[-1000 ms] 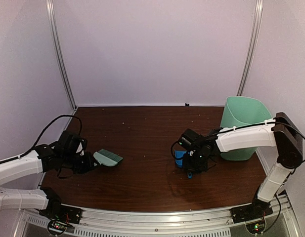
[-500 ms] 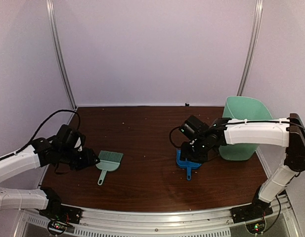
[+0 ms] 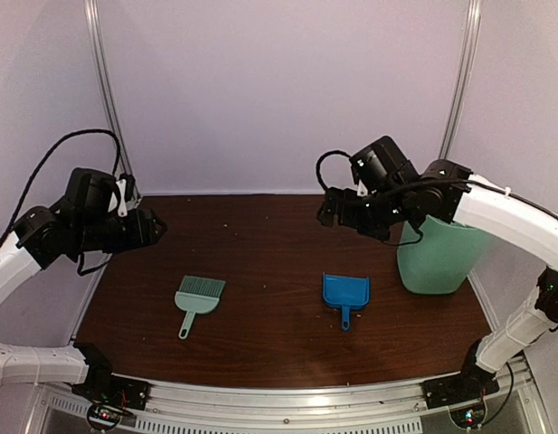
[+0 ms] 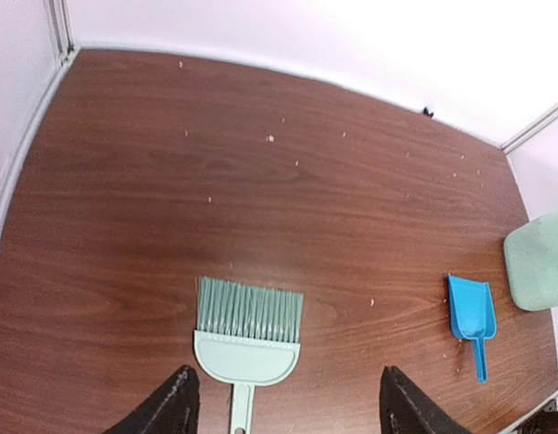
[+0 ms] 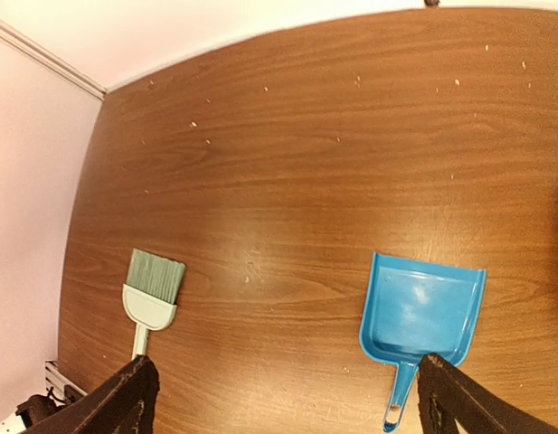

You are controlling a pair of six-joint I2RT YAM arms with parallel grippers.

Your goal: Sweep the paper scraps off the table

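Of the paper scraps I see only tiny pale specks (image 4: 269,138) strewn over the far half of the brown wood-grain table (image 3: 260,235), also showing as specks (image 5: 194,124) in the right wrist view. My left gripper (image 3: 155,228) hangs high over the table's left side, open and holding nothing (image 4: 289,405). My right gripper (image 3: 327,210) is raised over the far right part, jaws wide apart and empty (image 5: 288,391). Both wrist cameras look obliquely down across the tabletop.
A mint-green hand brush (image 3: 199,297) lies flat left of centre, handle toward the near edge (image 4: 247,330). A blue dustpan (image 3: 345,292) lies right of centre (image 5: 419,312). A mint-green bin (image 3: 437,258) stands at the right edge. White walls enclose the table.
Both grippers opened, leaving the brush and dustpan lying on the table. Both arms then rose well above the tabletop and drew back from the tools.
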